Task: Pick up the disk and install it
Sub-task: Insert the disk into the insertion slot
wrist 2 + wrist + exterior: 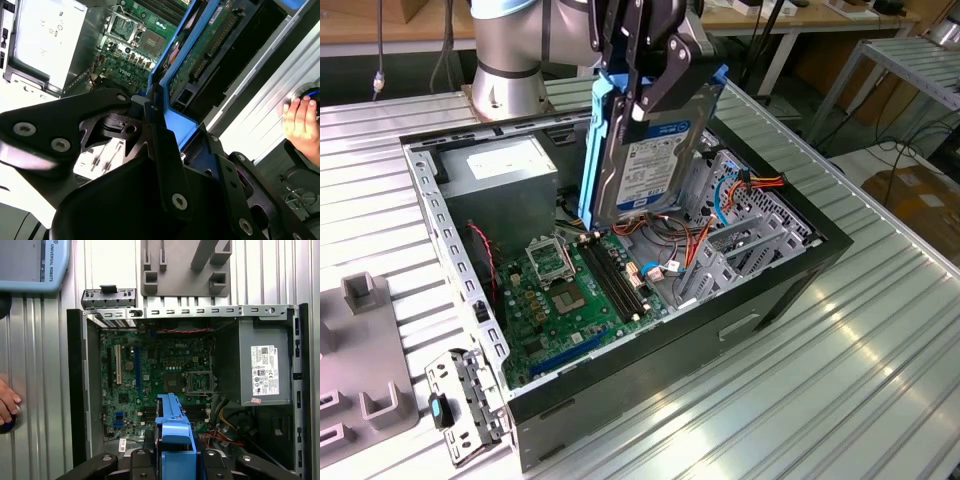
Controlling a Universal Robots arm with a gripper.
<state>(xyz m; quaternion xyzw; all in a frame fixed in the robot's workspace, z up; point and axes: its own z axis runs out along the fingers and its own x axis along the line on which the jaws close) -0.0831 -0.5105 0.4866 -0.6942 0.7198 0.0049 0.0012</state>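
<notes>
The disk, a silver-grey drive with a white-and-blue label and blue side rails, hangs on edge and tilted above the open computer case. My gripper is shut on its upper end, black fingers clamping both faces. In the first wrist view the disk's blue rail runs out from between the fingers, over the motherboard. In the second wrist view the disk's green circuit side and blue rail show beside a black finger. The disk's lower edge is clear of the parts inside the case.
Inside the case sit a grey power supply box, the motherboard and a grey drive cage with cables. A metal bracket and a grey fixture lie beside the case. A person's hand rests on the table.
</notes>
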